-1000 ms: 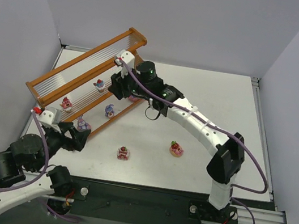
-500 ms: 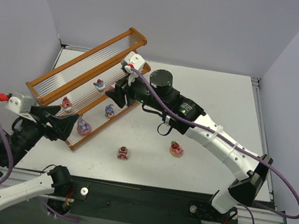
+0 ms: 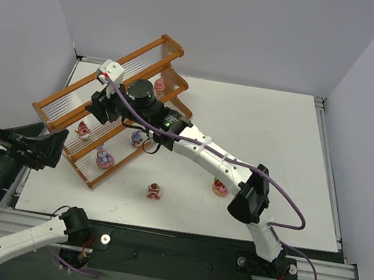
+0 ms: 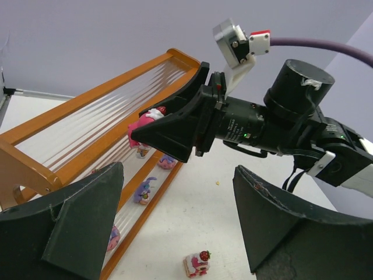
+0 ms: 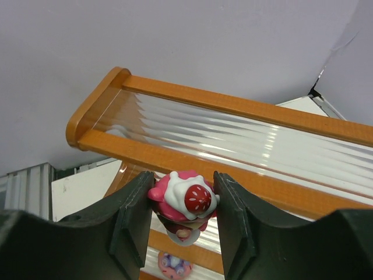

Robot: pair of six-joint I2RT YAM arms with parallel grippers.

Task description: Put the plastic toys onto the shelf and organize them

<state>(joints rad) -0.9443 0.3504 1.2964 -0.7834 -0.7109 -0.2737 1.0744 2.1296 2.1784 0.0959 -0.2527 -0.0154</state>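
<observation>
White table (image 3: 267,132), right end effector (image 5: 183,204) pinching pink cupcake (image 5: 176,195), shelf (image 5: 245,108) behind

Both arms are the same build: right arm (image 3: 206,155) and left arm (image 3: 18,245) are white shells with chunky black joints (image 3: 248,195); a purple cable (image 4: 326,45) trails along each one; there's a small white camera block (image 3: 110,70) with a red plug at the wrist; the fingers (image 4: 76,227) are matte dark wedges with pale scuffed edges; the black motor housing (image 4: 256,125) has a tiny green LED (image 4: 245,135) and white lettering, probably a model label, too small to read.
</observation>
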